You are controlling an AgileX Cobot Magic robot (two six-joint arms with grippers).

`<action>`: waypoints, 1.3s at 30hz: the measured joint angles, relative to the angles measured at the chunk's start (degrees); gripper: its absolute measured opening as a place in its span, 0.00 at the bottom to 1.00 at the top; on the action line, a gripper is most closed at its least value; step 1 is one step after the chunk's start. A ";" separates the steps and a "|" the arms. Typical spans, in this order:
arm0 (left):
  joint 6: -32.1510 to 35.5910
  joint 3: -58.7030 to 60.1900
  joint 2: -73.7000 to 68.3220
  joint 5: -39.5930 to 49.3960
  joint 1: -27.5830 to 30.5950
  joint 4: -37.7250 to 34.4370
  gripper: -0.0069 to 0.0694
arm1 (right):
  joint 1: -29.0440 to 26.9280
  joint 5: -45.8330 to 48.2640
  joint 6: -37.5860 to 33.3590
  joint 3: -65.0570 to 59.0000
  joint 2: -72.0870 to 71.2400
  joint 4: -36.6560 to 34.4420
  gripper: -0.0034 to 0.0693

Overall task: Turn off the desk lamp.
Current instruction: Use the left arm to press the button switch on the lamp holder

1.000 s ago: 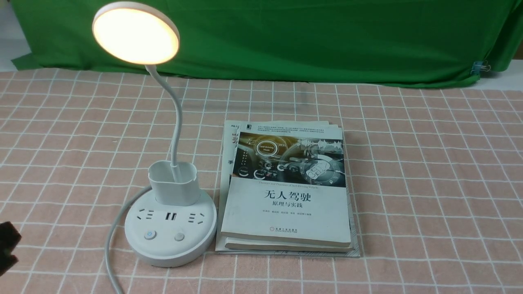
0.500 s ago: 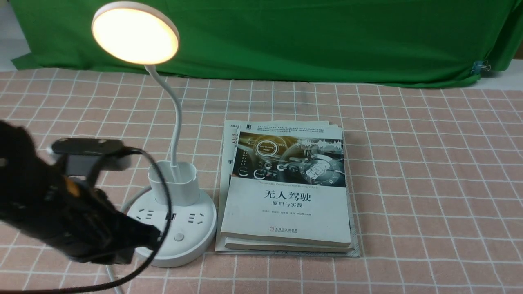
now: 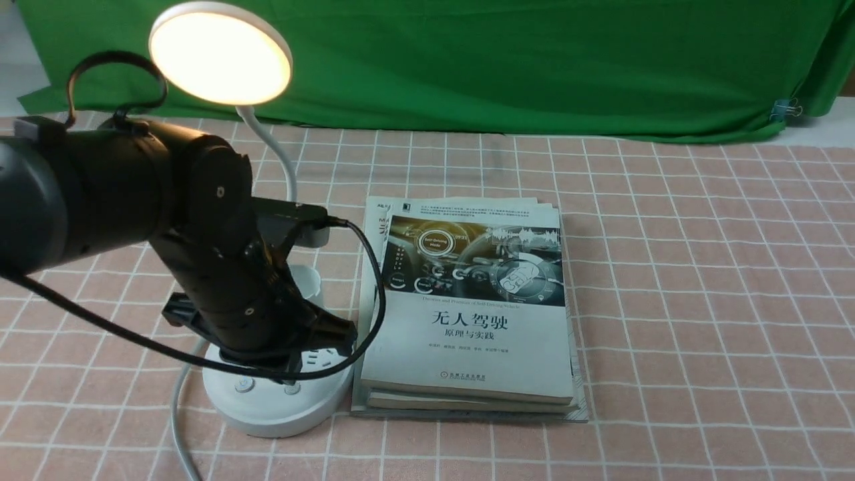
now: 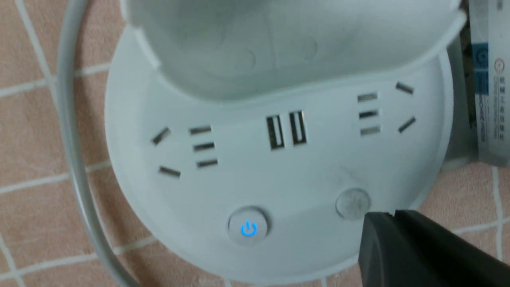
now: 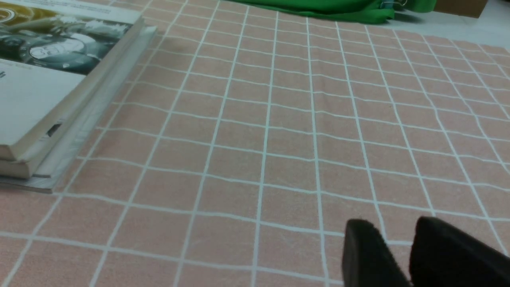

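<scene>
In the front view I have my left pincer (image 3: pixel 292 379) over the round base (image 3: pixel 277 407) of the desk lamp (image 3: pixel 220 57), its tips near the plain button (image 3: pixel 292 387); whether they touch it I cannot tell. The power button (image 3: pixel 244 384) lies to the left of the tips, and the lit disc head is well beyond them, above the arm. To the pincer's right, just beside the base, sits a stack of books (image 3: pixel 467 321), with a green cloth (image 3: pixel 501 67) far behind. My left wrist view shows the pincer's fingers (image 4: pixel 410 247) pressed together with nothing between them, near the plain button, while the power symbol glows blue. In my right wrist view the right pincer (image 5: pixel 392 239) has its tips slightly spread, over tiled-pattern cloth (image 5: pixel 239 159), well apart from the books.
</scene>
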State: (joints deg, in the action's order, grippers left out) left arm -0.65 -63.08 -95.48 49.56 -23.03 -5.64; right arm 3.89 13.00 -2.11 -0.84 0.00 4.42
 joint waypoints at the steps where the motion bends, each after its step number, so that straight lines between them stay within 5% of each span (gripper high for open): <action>1: 0.00 0.00 -0.44 -0.26 0.00 0.06 0.10 | 0.00 0.00 0.00 0.00 0.00 0.00 0.38; 39: -0.62 -0.95 -5.17 -0.74 0.00 0.80 0.10 | 0.00 0.00 0.00 0.00 0.00 0.00 0.38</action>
State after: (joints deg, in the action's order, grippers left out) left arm -1.27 -64.04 -100.65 48.81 -23.03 -4.85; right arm 3.89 13.00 -2.11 -0.84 0.00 4.42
